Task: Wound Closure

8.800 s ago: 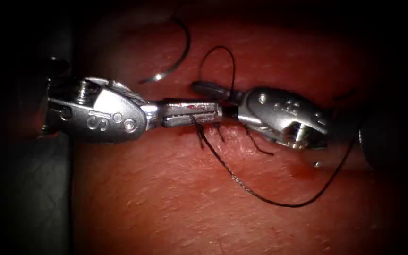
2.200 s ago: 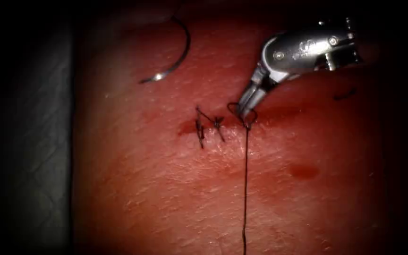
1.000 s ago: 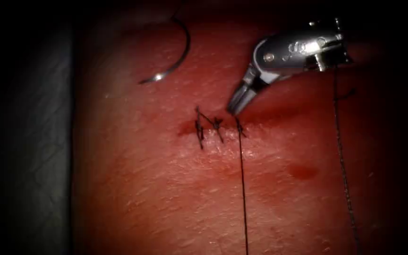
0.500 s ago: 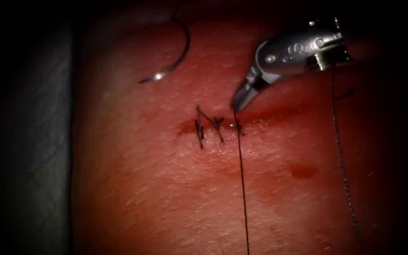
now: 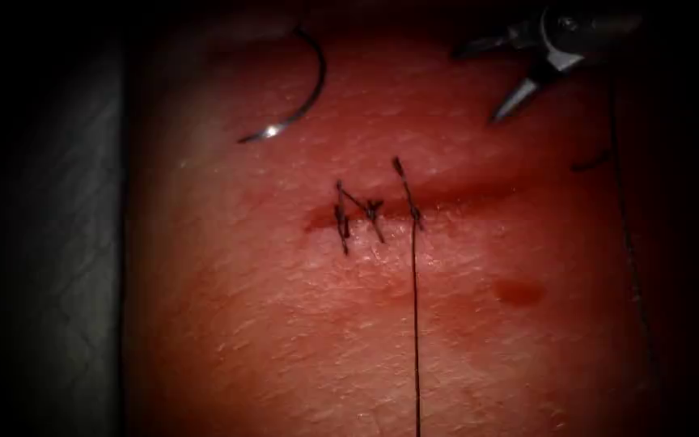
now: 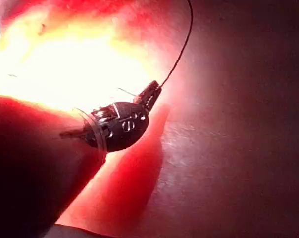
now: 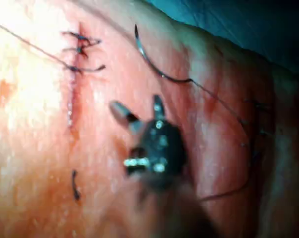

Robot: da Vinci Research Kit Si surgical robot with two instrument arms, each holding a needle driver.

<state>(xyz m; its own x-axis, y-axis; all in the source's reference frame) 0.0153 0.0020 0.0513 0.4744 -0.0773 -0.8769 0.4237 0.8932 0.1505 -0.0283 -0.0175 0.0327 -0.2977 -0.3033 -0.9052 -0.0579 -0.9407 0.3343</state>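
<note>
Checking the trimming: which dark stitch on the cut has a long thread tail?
The rightmost dark stitch: its thin dark thread trails long below the cut, while the two left stitches have short ends.

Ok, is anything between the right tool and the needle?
Nothing visible. Bare tissue separates the right tool, jaws open and empty, from the needle, which lies free on the surface, up and left of the cut. The knotted stitches sit lower, off that line. The left tool grips the thread.
</note>
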